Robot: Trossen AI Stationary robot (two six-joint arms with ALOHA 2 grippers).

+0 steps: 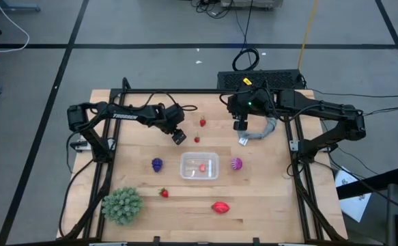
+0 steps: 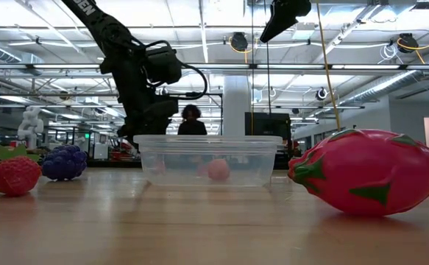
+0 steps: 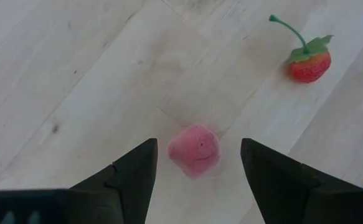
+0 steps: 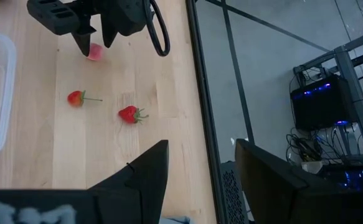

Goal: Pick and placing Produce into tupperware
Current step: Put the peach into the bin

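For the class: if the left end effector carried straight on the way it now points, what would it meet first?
Most likely the small pink fruit, lying on the wooden table between the open fingers of the left end effector. Depth is hard to judge.

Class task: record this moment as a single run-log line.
left tool: open, straddling small pink toy fruit | right tool: open, idle | clear plastic rectangular tub: one red piece inside

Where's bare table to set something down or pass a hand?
Free: the near-right corner, right of the red oval fruit and below the magenta fruit; also the strip between the green spiky ball and the purple fruit. Crowded: behind the clear tub, where the left gripper, right gripper and small red berries cluster.
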